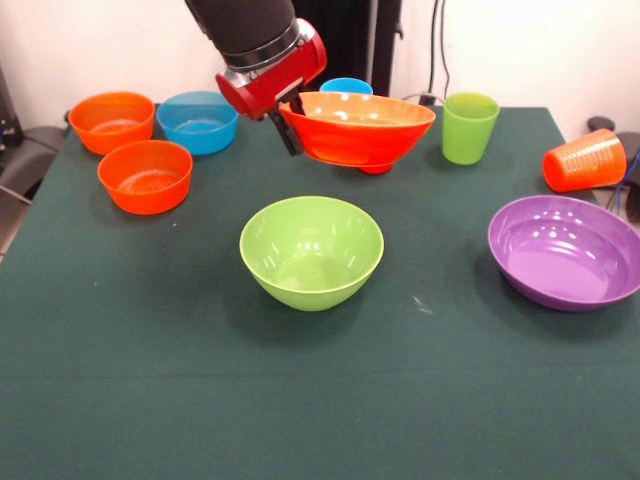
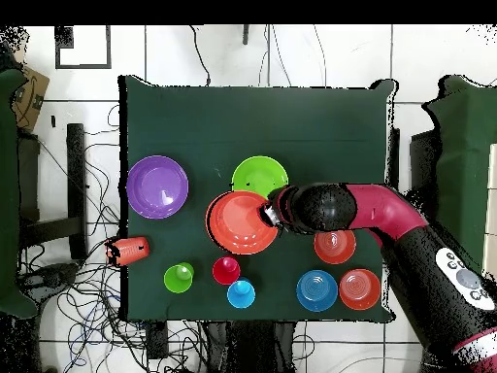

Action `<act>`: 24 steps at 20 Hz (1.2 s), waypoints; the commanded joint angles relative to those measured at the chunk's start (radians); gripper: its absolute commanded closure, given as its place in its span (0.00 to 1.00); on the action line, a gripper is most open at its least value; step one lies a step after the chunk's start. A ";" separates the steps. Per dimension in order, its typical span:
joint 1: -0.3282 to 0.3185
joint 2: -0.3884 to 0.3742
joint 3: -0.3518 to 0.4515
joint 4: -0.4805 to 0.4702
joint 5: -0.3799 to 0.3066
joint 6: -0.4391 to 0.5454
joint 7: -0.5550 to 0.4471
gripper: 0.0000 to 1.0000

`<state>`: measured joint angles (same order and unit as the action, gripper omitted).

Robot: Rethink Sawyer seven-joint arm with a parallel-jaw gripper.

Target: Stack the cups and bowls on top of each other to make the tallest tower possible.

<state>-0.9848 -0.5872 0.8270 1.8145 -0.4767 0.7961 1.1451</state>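
A white wall with hanging cables stands behind a table [image 1: 120,380] covered in dark green cloth with a matte, slightly fuzzy nap.

Taking the lime green bowl [image 1: 312,250] at the table's middle as the landmark and reading the front view left to right: far to its left and behind it sit two small orange bowls [image 1: 112,120] [image 1: 146,175], with a small blue bowl [image 1: 198,121] beside them. All are glossy, smooth plastic with rounded walls. Just behind and above the green bowl, the claw [image 1: 291,122] pinches the left rim of the large orange-red bowl [image 1: 360,128], which hangs clear of the table and tilts a little. A light blue cup [image 1: 346,86] peeks out behind it, and a red cup [image 1: 376,168] shows only as a sliver beneath it. Behind and to the right of the green bowl a lime green cup [image 1: 470,127] stands upright, a tapered tumbler. Far right, an orange cup [image 1: 585,160] lies on its side, faintly ribbed. Right of the green bowl sits the wide, shallow purple bowl [image 1: 566,250].

No tower stands yet; the green bowl is alone and empty.

To do this step well, I judge the carried bowl should be brought forward until centred over the green bowl, levelled, lowered until it settles, and only then released. A rim pinch on slick plastic may slip or swing, so slow travel helps.
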 commanded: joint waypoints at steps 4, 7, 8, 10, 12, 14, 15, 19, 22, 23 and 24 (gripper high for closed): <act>0.024 0.058 -0.017 -0.005 -0.039 -0.023 -0.037 1.00; 0.021 0.053 -0.015 -0.008 -0.032 -0.009 -0.042 1.00; 0.014 0.053 -0.008 -0.006 -0.029 -0.006 -0.051 1.00; 0.015 0.053 -0.011 -0.001 -0.036 -0.016 -0.046 1.00; 0.033 0.056 -0.020 0.001 -0.048 -0.040 -0.023 1.00; 0.062 0.051 -0.033 -0.008 -0.053 -0.057 0.015 1.00; 0.076 0.050 -0.040 -0.023 -0.053 -0.051 0.025 1.00; 0.084 0.018 -0.027 -0.070 -0.022 0.015 -0.001 1.00; 0.076 0.006 -0.024 -0.071 -0.011 0.039 -0.014 1.00; 0.075 0.008 -0.025 -0.067 -0.015 0.033 -0.016 1.00; 0.073 0.010 -0.025 -0.068 -0.018 0.032 -0.024 1.00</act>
<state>-0.9504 -0.5945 0.8206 1.8142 -0.4804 0.7958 1.1451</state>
